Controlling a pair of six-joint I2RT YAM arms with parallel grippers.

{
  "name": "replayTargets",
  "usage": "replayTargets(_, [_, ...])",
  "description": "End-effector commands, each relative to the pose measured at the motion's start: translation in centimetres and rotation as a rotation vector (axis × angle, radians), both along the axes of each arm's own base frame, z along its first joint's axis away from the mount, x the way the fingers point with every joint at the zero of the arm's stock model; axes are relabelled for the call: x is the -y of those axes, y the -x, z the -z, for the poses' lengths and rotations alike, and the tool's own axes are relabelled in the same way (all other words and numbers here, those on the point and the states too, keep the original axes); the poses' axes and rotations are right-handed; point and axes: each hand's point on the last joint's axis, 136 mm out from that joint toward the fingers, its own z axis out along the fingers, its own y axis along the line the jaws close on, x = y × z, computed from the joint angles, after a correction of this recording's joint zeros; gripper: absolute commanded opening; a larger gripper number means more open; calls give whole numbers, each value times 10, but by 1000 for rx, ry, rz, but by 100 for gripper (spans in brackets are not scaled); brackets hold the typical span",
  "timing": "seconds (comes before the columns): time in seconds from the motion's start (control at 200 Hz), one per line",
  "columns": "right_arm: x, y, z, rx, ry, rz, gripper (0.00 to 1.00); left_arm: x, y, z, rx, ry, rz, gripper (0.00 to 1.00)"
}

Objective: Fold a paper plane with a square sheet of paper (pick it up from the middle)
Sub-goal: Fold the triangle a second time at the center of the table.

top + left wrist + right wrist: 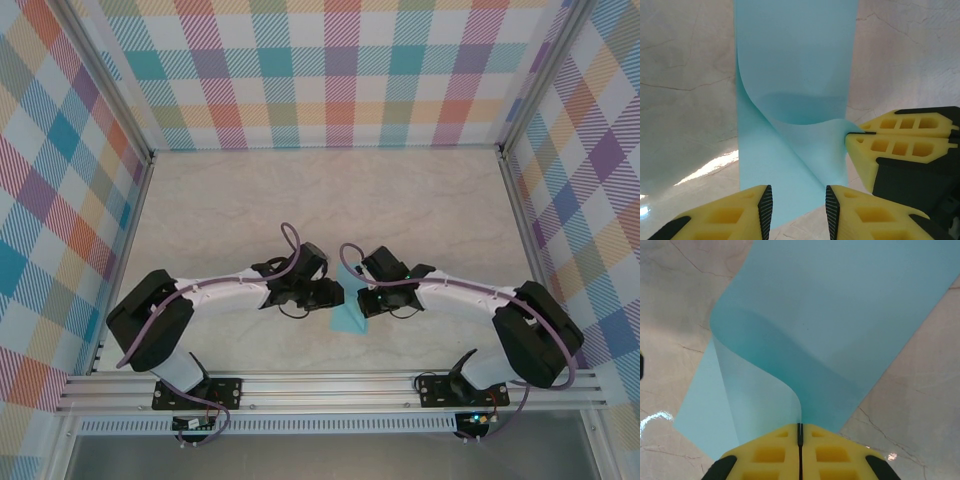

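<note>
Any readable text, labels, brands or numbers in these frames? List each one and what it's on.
None readable.
The square sheet of paper: plain light blue, no print.
The left gripper and right gripper: bare yellow fingers, no markings.
The plaid walls and marbled table: no lettering.
The small boards at the arm bases: too small to read.

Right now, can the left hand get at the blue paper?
Probably yes: the left hand hangs open directly over the square sheet of paper, nothing between them; the right hand pinches its curled edge off to one side.
</note>
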Motion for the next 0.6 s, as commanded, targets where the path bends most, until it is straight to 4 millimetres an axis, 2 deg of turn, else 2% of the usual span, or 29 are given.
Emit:
replayTargets(0.0, [-5, -8, -4, 29, 8, -41, 7, 12, 1, -2, 12, 16, 19, 36])
replayTargets(0.595, [0, -8, 3, 16, 18, -33, 8, 14, 1, 3, 16, 7, -17, 35])
